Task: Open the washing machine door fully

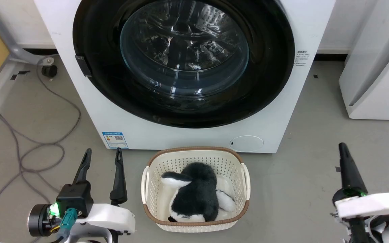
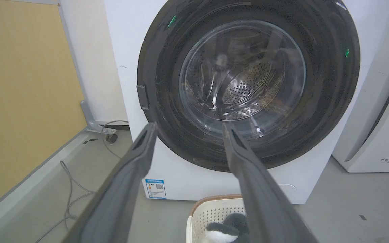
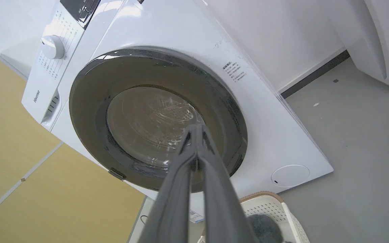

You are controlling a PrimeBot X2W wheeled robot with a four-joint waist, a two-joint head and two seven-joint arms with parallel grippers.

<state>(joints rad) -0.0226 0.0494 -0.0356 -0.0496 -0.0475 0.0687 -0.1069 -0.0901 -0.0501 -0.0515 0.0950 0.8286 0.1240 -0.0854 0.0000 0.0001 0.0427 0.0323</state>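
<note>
The white washing machine stands in front of me. Its round glossy black door lies flat against the front, with the clear glass bowl in the middle and a small black tab at its left edge. My left gripper hovers open at the lower left, well short of the machine, with nothing between its fingers. My right gripper is at the lower right, fingers pressed together and empty. In the left wrist view the door shows beyond the spread fingers. In the right wrist view the shut fingertips overlap the door.
A cream plastic basket holding a black and white plush toy sits on the grey floor just before the machine. Grey cables trail at the left. A second white appliance stands at the right. A yellow panel borders the left.
</note>
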